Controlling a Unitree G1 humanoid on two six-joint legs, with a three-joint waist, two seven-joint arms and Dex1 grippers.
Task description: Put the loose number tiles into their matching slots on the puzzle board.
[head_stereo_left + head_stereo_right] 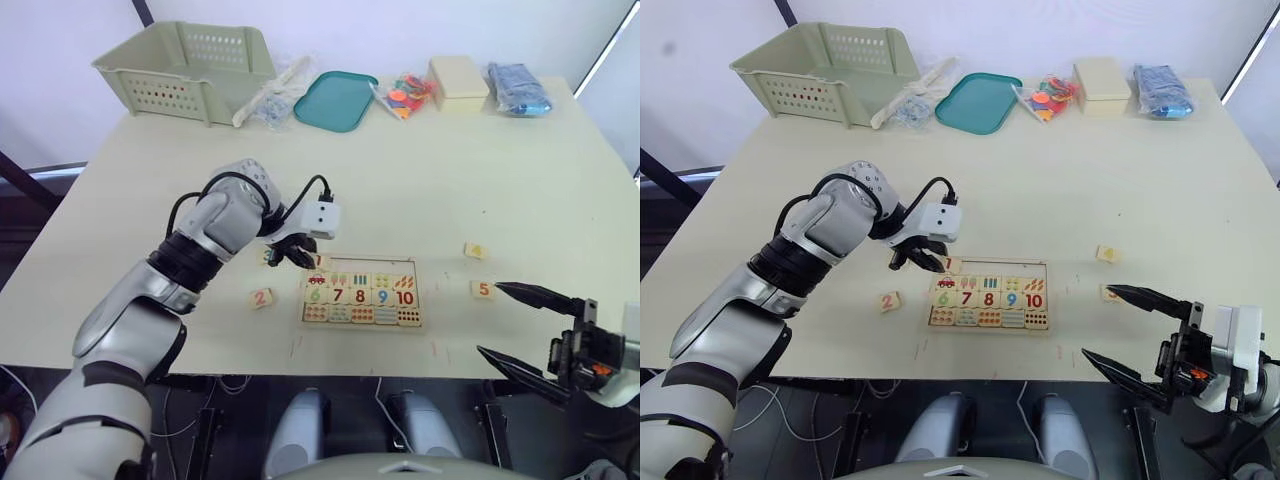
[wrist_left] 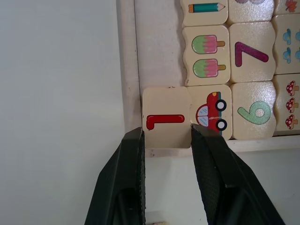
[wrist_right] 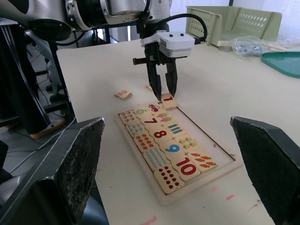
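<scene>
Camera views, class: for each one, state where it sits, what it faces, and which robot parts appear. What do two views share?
Left and right eye views: head, looking down over the table; both arms.
Left wrist view: left wrist, looking at the tile 1 between its fingers, over the puzzle board corner.
Right wrist view: right wrist, facing the left gripper; own fingers spread.
Shared: tile 1 beside the car tile.
</scene>
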